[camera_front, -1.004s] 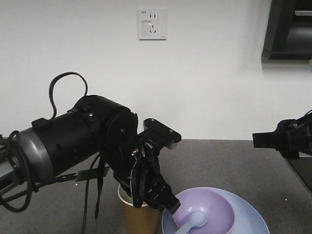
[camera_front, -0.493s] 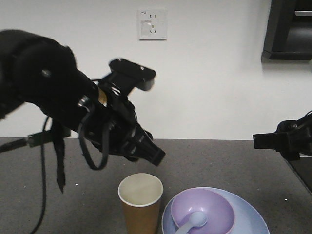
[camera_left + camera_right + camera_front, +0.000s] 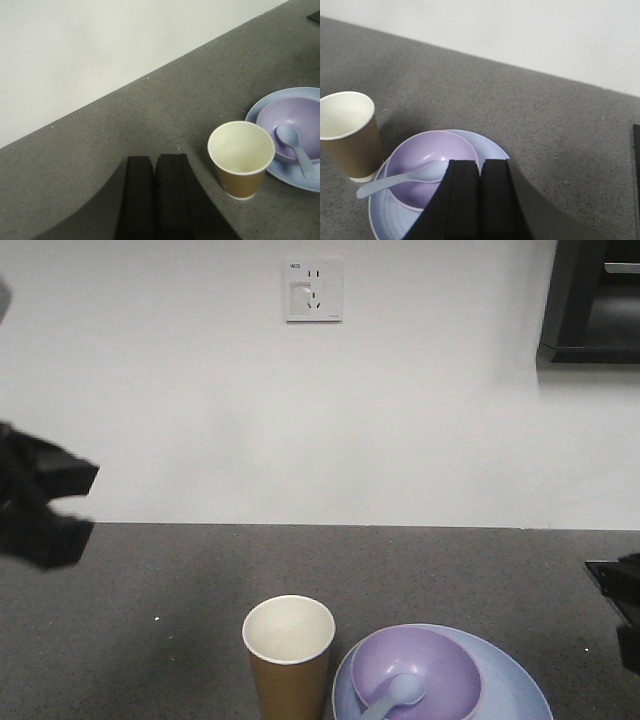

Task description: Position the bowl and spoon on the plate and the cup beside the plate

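Resting: spoon [image 3: 393, 695] in bowl [image 3: 415, 672] on plate [image 3: 515, 680]; cup [image 3: 289, 655] beside.

The small round lilac-purple plastic bowl [image 3: 427, 167] sits inside the wider round pale blue shallow plate [image 3: 492, 150] on the speckled dark grey surface [image 3: 520, 110]. A short pale bluish-white plastic spoon [image 3: 400, 180] rests in the bowl, handle over its left rim. The tall brown paper cup [image 3: 350, 137] stands upright just left of the plate, and the right hand's [image 3: 480, 200] black fingers [image 3: 462, 200] are pressed together, empty.
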{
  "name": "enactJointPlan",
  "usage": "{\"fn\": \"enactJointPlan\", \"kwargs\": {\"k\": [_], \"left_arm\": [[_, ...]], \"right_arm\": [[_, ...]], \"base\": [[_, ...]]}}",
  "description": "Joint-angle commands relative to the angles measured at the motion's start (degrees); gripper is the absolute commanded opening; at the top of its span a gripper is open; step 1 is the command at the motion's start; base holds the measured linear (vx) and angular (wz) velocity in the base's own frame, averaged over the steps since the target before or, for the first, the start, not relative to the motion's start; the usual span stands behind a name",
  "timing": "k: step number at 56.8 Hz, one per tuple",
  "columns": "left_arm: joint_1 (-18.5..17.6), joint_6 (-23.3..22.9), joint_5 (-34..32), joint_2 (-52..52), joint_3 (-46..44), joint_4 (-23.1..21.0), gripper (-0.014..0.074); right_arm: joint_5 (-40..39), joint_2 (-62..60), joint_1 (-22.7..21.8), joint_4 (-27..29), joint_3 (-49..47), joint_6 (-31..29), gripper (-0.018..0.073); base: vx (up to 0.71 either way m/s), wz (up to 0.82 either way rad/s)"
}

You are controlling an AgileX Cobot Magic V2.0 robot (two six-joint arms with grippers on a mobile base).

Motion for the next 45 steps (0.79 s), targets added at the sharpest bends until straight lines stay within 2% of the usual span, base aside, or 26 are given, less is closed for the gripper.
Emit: {"fn": "enactJointPlan", "kwargs": {"k": [1, 7, 14, 25, 45], "left_arm": [[-0.4, -4.6, -12.2, -7.8, 9.6, 1.6, -0.0006], [-0.4, -8.6, -22.3, -16.7, 23.7, 1.6, -0.0004], [-0.4, -9.3, -27.7, -22.7, 32.3, 1.5, -0.0003], [-0.4, -9.2, -27.2, -25.9, 36.4, 1.4, -0.0003], [-0.4, -9.1, -26.8, -25.8, 36.5, 1.4, -0.0003]], "right_arm": [[-11.7, -7.2, 0.0, 0.5, 5.9, -0.9, -0.0013], [-17.0, -14.9, 0.0, 0.5, 13.5, -0.9, -0.0011], [-20.6, -19.8, 0.0, 0.3, 17.9, -0.9, -0.0011], [-20.5, -22.2, 0.0, 0.3, 19.2, -0.8, -0.0011], [-20.5, -22.2, 0.0, 0.3, 19.2, -0.8, -0.0011]], "base": [[0.00, 0.00], [0.00, 0.00], [0.00, 0.00], [0.00, 0.00], [0.00, 0.00]]}}
